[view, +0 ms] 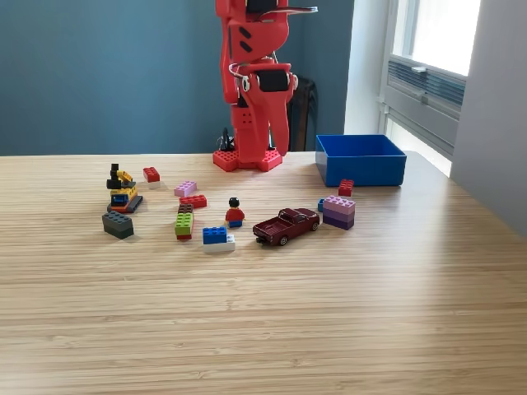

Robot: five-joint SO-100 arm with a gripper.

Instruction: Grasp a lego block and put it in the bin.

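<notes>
Starting from a folded-up pose, our red plastic arm's end effector (265,146) hangs by the arm's base; we cannot tell if it is open or closed. Nothing is held. Lego blocks lie on the light wooden bench (263,313) forward of the end effector: the small red brick (346,187) sits nearest the open blue plastic bin (360,159), which stands toward the exterior view's right of the end effector. We'd pick that isolated brick, approach from above, and avoid the dark red toy truck (286,225).
</notes>
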